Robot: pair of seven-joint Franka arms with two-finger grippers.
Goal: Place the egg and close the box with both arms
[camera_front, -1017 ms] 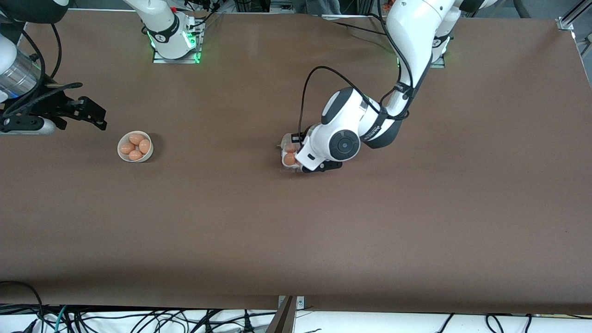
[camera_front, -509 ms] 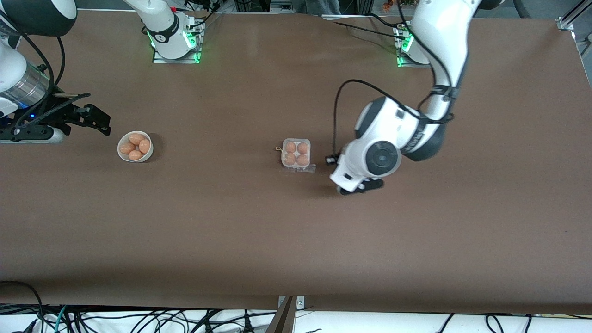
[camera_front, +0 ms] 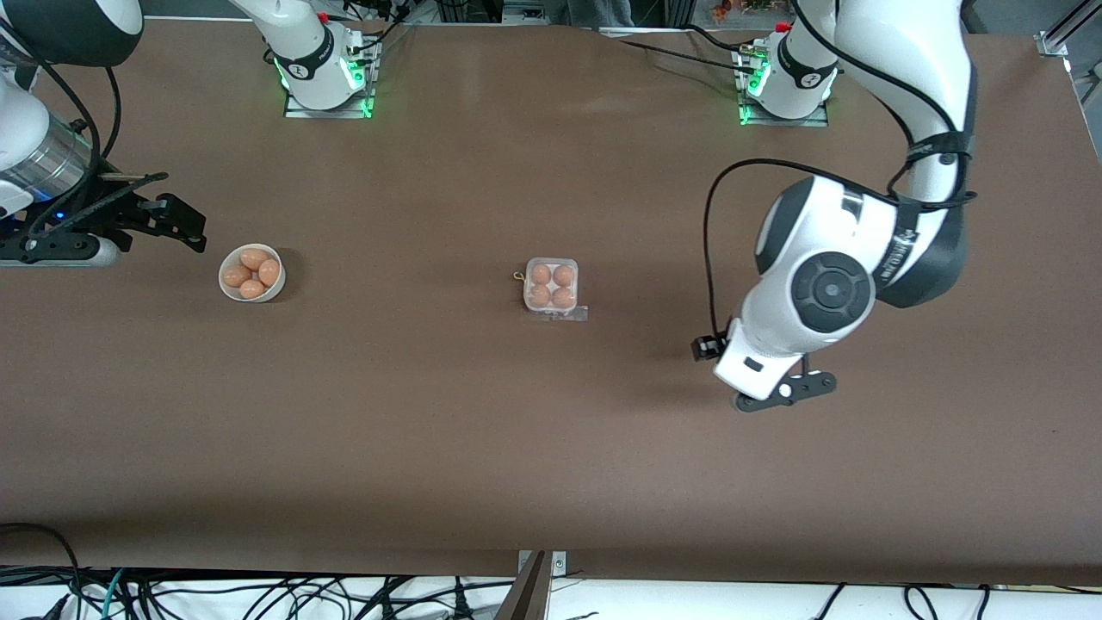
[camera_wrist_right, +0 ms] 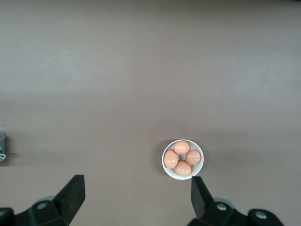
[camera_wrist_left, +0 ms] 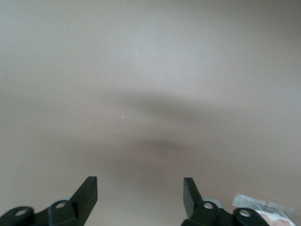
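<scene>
The box (camera_front: pixel 551 287) sits mid-table with its clear lid down over several light-brown eggs (camera_front: pixel 541 274); I cannot tell the task's egg from the others. My left gripper (camera_front: pixel 783 392) is open and empty over bare table, toward the left arm's end, well clear of the box. In the left wrist view its fingers (camera_wrist_left: pixel 139 181) frame bare table, with a corner of the box (camera_wrist_left: pixel 263 207) at the edge. My right gripper (camera_front: pixel 172 222) is open and empty, up in the air beside the bowl at the right arm's end. It is also open in the right wrist view (camera_wrist_right: pixel 136 181).
A round white bowl (camera_front: pixel 250 273) with several eggs stands toward the right arm's end; it also shows in the right wrist view (camera_wrist_right: pixel 183 158). The table (camera_front: pixel 551 448) is brown. Cables hang along its edge nearest the front camera.
My left arm has swung away from the box toward its own end of the table, uncovering the closed box. My right arm has barely moved.
</scene>
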